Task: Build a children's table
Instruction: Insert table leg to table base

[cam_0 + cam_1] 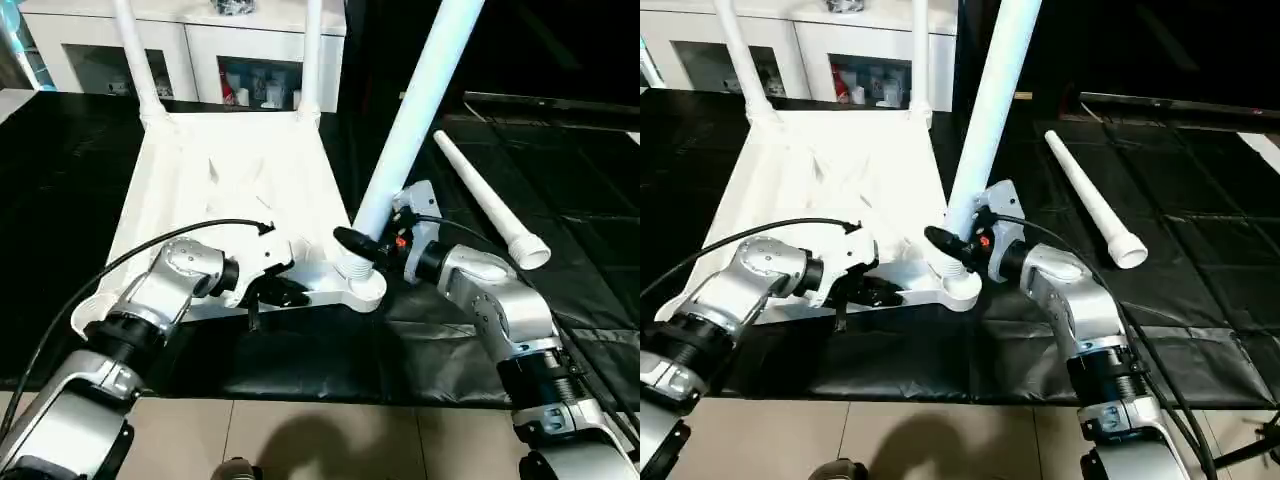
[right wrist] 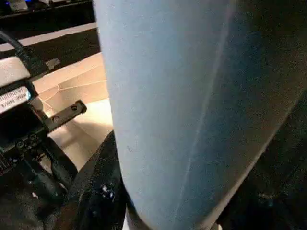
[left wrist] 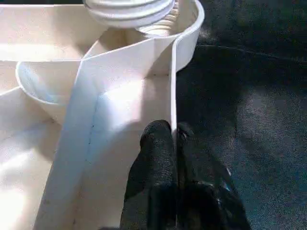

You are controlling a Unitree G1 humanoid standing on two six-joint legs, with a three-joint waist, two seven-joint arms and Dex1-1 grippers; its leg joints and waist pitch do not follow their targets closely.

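The children's table top (image 1: 235, 190) lies upside down on the black mat, ribbed side up. Two white legs (image 1: 135, 55) (image 1: 312, 50) stand in its far corner sockets. A third leg (image 1: 415, 110) leans to the right, with its threaded lower end at the near right corner socket (image 1: 362, 285). My right gripper (image 1: 375, 245) is shut on this leg just above the socket; the wrist view shows the leg (image 2: 192, 96) against a black finger (image 2: 98, 191). My left gripper (image 1: 275, 292) is shut on the top's near rim (image 3: 173, 86), a finger on each side of the thin wall.
A fourth white leg (image 1: 490, 205) lies loose on the mat to the right of my right arm. A white cabinet with glass doors (image 1: 200, 50) stands behind the table. The mat's near edge meets a tiled floor (image 1: 330, 440).
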